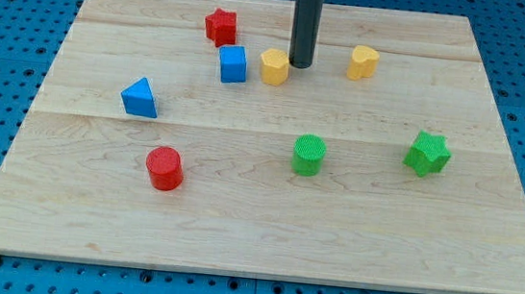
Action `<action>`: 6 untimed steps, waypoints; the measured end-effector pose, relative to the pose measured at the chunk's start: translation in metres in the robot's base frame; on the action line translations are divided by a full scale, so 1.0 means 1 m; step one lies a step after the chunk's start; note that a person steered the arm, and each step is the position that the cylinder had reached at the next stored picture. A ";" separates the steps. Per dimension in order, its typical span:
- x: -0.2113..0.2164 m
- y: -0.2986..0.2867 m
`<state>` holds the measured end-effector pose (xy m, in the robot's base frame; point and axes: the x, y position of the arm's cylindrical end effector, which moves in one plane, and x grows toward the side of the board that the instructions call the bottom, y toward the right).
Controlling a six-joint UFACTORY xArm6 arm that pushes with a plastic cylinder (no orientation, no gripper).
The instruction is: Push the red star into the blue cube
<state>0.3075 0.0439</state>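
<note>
The red star [220,26] lies near the view's top, left of centre. The blue cube [233,64] sits just below and to the right of it, a small gap apart. My tip [299,66] is on the board to the right of both, right next to a yellow block [274,67] that stands beside the blue cube. The rod rises straight up out of the view's top.
A second yellow block [363,62] lies right of the tip. A blue triangular block [140,98] and a red cylinder [164,168] are at the left. A green cylinder [309,155] and a green star [427,153] are at the lower right. The wooden board [63,215] rests on a blue pegboard.
</note>
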 end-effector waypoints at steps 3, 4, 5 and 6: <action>-0.114 -0.072; -0.103 -0.129; -0.061 -0.125; -0.030 -0.095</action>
